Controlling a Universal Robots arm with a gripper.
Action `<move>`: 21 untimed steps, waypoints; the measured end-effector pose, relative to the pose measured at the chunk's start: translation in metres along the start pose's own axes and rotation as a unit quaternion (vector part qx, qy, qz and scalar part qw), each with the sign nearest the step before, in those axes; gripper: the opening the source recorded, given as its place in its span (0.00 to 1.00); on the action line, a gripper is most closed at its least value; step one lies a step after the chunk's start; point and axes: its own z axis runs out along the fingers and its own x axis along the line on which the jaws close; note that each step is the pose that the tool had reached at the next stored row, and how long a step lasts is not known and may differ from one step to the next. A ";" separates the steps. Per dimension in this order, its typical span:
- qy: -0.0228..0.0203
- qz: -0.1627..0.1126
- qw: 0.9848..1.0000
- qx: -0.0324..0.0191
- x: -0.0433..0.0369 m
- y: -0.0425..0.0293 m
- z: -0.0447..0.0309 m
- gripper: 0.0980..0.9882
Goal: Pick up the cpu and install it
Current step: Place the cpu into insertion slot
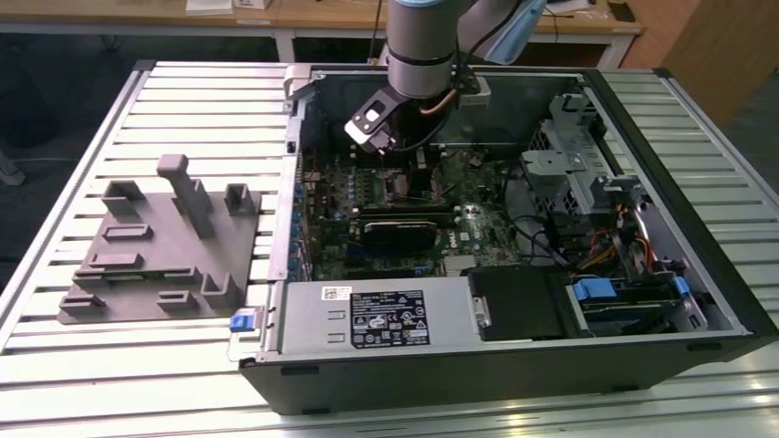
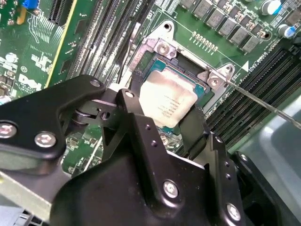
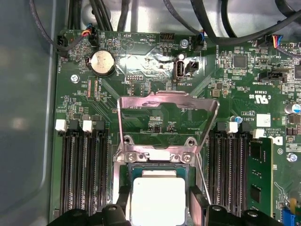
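Exterior view: the arm reaches down into the open computer case [image 1: 712,274], which lies on the slatted table [image 1: 73,383]. The claw [image 1: 392,164] hangs over the motherboard [image 1: 347,196] toward the case's twelve o'clock end. The power supply [image 1: 378,315] sits at the six o'clock end, and the grey fixture plate [image 1: 159,265] lies outside the case at nine o'clock.

In both wrist views the claw [image 2: 164,115] [image 3: 159,207] is open around the cpu [image 2: 169,96] [image 3: 158,197], its black fingers [image 2: 134,110] spread on either side of it. The chip's silvery top faces up and it sits right at the socket [image 2: 155,63], inside the metal frame. Whether it already rests on the contacts I cannot tell. The load plate [image 3: 167,106] is swung open and lies back over the board, and the thin retention lever [image 2: 263,101] stands clear to one side. Memory slots [image 3: 84,174] flank the socket on both sides.

The step in hand looks like getting ready to grip the chip. Seating it well afterwards means keeping the cpu level and square to the frame, with its edges parallel to the socket walls. It should go straight down with no sideways slide, since the contacts underneath are likely to bend easily. The grip need only be firm enough to stop a tilt — any rocking at one corner would suggest misalignment, not a call for more force.
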 end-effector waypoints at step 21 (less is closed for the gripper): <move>0.001 0.000 1.000 0.000 -0.0004 0.0005 -0.0107 0.34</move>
